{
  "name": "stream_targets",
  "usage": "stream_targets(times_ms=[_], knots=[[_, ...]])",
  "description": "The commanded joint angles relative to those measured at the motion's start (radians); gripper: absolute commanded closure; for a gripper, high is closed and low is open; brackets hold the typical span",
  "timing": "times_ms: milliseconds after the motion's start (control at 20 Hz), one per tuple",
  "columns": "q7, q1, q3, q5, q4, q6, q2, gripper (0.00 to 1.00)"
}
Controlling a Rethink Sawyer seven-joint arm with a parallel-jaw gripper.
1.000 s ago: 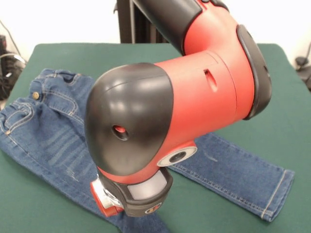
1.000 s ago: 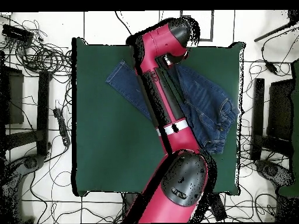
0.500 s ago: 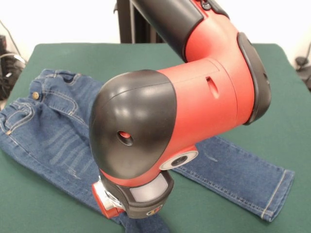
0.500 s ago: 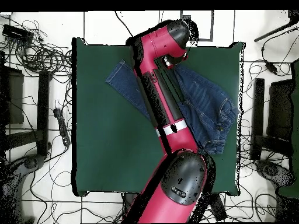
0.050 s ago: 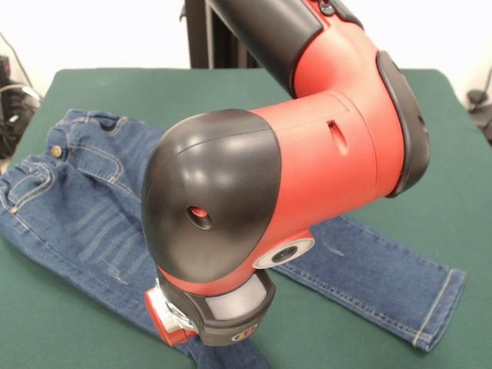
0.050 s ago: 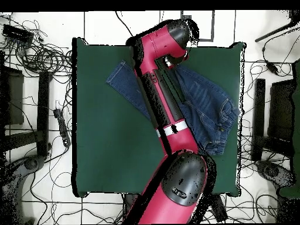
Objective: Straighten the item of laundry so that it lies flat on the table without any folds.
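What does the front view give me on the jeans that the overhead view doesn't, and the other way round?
Only the front view shows detail: the brass button at the rumpled waistband, the faded thigh patches, and one hemmed leg cuff lying flat. The gripper is hidden there under the arm.

Only the overhead view shows the whole table with cables on the floor around it, and the jeans lying near one long edge, toward a corner.

Both show the arm stretched across the middle of the jeans, covering part of them, with the waist bunched and one leg extended.
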Motion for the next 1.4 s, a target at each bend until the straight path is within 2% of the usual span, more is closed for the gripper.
stream_targets(times_ms=[50,300,600,1250,1400], knots=[[0.136,0.076,-0.034,-0.029,0.004,0.017,-0.004,1.00],[0.177,0.109,-0.060,-0.118,-0.008,0.056,0.026,1.00],[0.226,0.129,-0.048,-0.158,-0.012,0.041,0.040,1.00],[0.184,0.124,-0.054,-0.232,-0.023,0.060,0.073,1.00],[0.206,0.125,-0.055,-0.247,-0.014,0.070,0.085,1.00]])
